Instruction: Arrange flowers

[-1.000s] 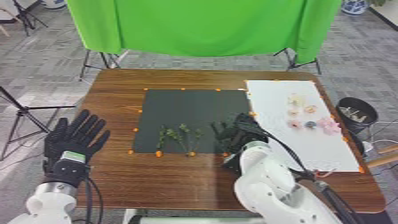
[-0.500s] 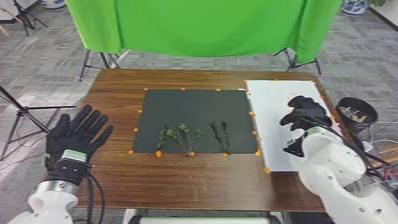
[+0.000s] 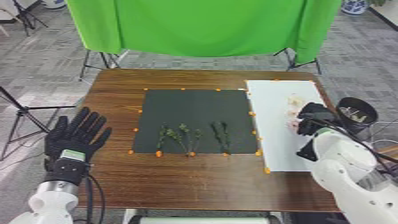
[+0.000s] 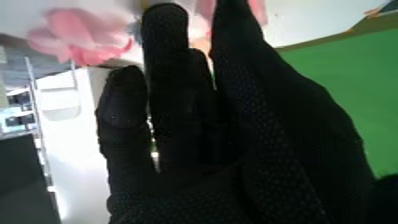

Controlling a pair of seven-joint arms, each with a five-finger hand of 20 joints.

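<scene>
In the head view, my right hand (image 3: 314, 119) is over the white sheet's right side, partly hiding the flower heads. Pale flower heads (image 3: 295, 101) show just beyond it. In the right wrist view, the right hand (image 4: 191, 130) has its fingers extended, with a large pink flower (image 4: 84, 35) beside the fingertips. Leafy green stems (image 3: 184, 136) lie on the black mat's near half, and a pair of darker stems (image 3: 224, 136) lies near its right edge. My left hand (image 3: 76, 136) is open, palm and fingers flat, at the table's left edge.
The black mat (image 3: 195, 107) and white sheet (image 3: 277, 150) are side by side on the brown table (image 3: 191, 187), with orange markers along their edges. A dark bin (image 3: 358, 109) stands off the table's right side, close to my right arm. A green cloth (image 3: 204, 25) hangs behind.
My right hand has left the right-hand stems on the mat and moved right over the white sheet, then a little farther right, uncovering some pale flowers. The left hand has barely moved.
</scene>
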